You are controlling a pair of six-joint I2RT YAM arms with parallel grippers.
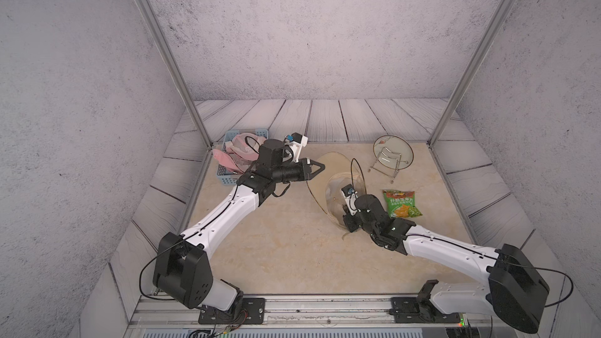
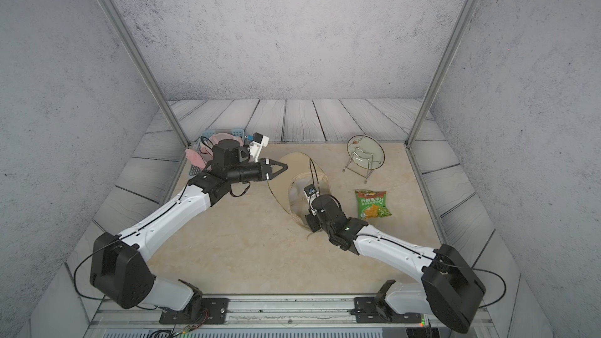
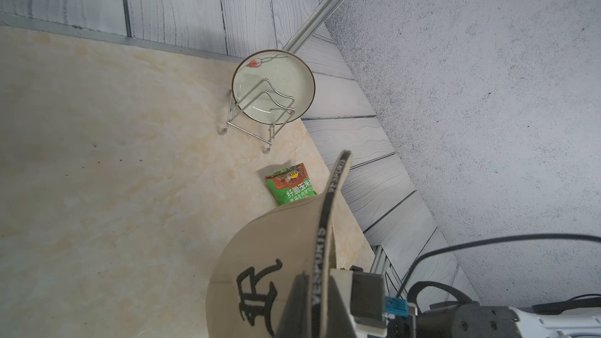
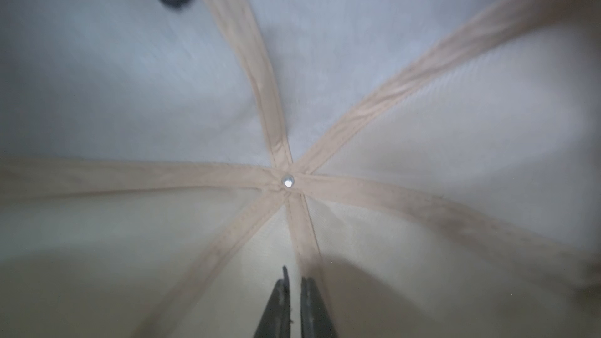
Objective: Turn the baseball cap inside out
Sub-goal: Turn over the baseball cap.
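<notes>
The right gripper point(image 4: 294, 279) is deep inside the baseball cap point(image 1: 335, 191). Its fingers point(image 4: 279, 300) are drawn nearly together with only a slit between them and nothing visible in it. They point at the crown lining, just short of the metal rivet point(image 4: 288, 181) where the tan seam tapes meet. The left gripper point(image 1: 320, 167) is clenched on the cap's edge, by the black lettered band point(image 3: 325, 222), and reaches in from the left.

The cap is beige with a black embroidered letter point(image 3: 257, 294). It sits around the middle of the worktop point(image 1: 276, 248), slightly towards the far and right edges. Whether it touches the surface cannot be told.

The near half of the worktop between the two arms is bare. At the far left corner, a blue basket point(image 1: 227, 177) beside the left edge holds pink fabric items point(image 1: 240, 149). Near the far right corner, a plate point(image 1: 398, 147) stands upright in a wire rack point(image 1: 383, 165). A green snack bag point(image 1: 401, 203) lies flat near the right edge, just beside the right arm's wrist.
</notes>
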